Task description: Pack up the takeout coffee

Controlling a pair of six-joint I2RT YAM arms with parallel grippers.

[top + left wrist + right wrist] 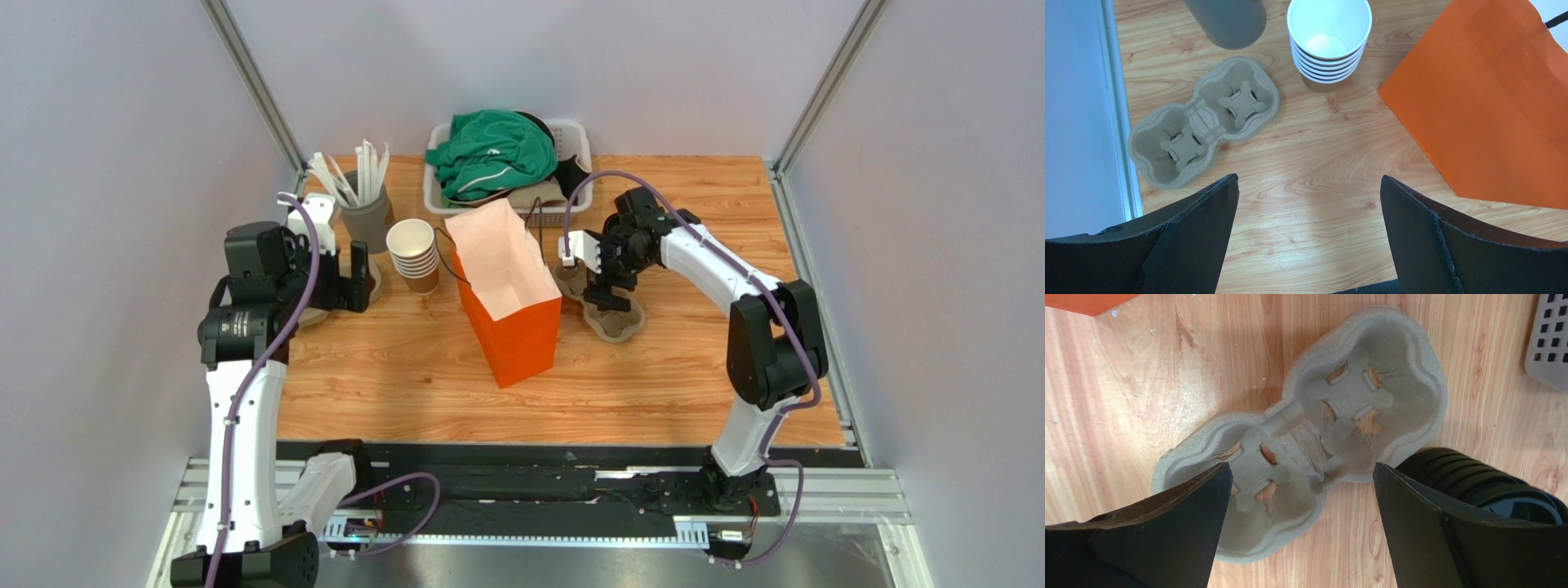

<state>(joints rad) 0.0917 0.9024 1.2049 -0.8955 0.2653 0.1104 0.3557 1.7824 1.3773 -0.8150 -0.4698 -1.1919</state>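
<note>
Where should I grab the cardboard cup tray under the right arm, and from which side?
Take the cup tray by the narrow waist between its two wells, straight down from above: it lies flat, and the waist is its slimmest part, so the open right claw over it should span it.

Spread, empty hand (1308, 187) hovers above pulp carrier (1204, 119).

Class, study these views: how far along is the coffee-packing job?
Done: the orange paper bag stands open. In hand: nothing; left gripper and right gripper are open, the right above a moulded pulp cup carrier. Remaining: everything; the stacked brown paper cups are lidless, and no lidded coffee shows.
</note>
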